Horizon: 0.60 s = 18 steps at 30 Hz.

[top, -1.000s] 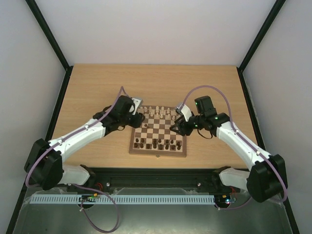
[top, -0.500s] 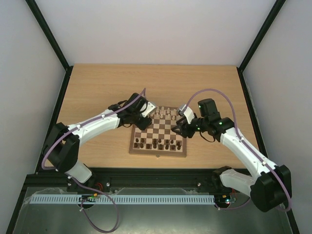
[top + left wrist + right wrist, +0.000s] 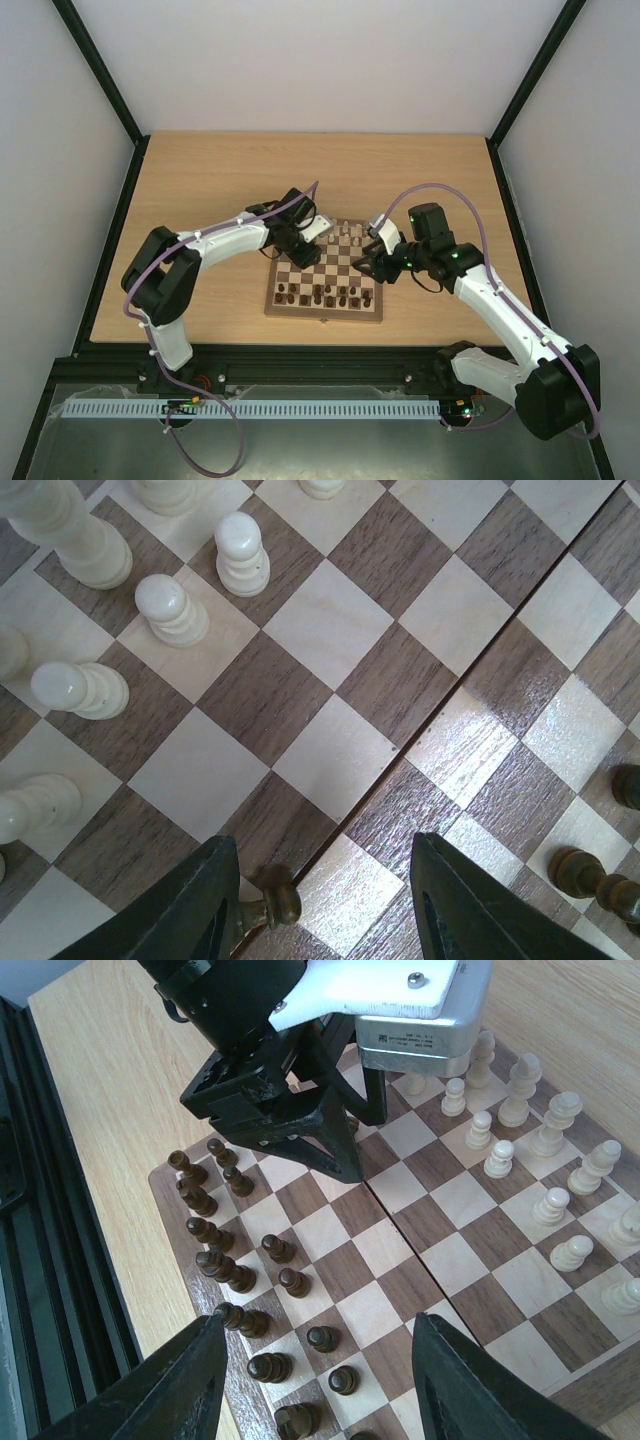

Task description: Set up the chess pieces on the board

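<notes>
Apart — left fingers (image 3: 170,915), right fingers (image 3: 165,1395), over board (image 3: 332,268)

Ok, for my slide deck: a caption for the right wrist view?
Left tool hovers above the board, dark pieces massed on one side, cream pieces on the other.

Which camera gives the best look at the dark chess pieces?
The right wrist view: the dark pieces stand large and clear. The top view shows them tiny; the left wrist view catches only a few.
</notes>
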{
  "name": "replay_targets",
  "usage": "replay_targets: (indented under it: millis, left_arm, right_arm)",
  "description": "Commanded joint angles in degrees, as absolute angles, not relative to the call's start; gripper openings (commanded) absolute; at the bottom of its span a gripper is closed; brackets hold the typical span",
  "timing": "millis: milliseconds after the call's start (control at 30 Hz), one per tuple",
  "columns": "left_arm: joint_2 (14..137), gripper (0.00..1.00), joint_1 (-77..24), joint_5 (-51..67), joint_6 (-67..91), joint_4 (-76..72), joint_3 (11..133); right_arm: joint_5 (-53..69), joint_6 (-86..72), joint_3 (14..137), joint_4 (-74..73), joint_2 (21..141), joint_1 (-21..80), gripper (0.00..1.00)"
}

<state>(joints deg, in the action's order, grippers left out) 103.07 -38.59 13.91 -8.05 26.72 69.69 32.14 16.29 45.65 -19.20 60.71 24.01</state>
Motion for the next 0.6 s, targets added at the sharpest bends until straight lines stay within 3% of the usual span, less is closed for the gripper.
replay_targets:
  millis: [0, 567]
  left_arm:
    - [103.62, 0.50, -37.98, 14.62, -9.22, 27.77, 70.14]
    - [104.09, 0.46, -37.71, 11.15, -7.71, 28.46, 67.48]
  right_arm:
    - [32.15, 16.78, 44.67, -20.10, 59.65, 24.17, 0.52]
    - [32.53, 17.23, 44.54, -20.50, 60.18, 24.17, 0.52]
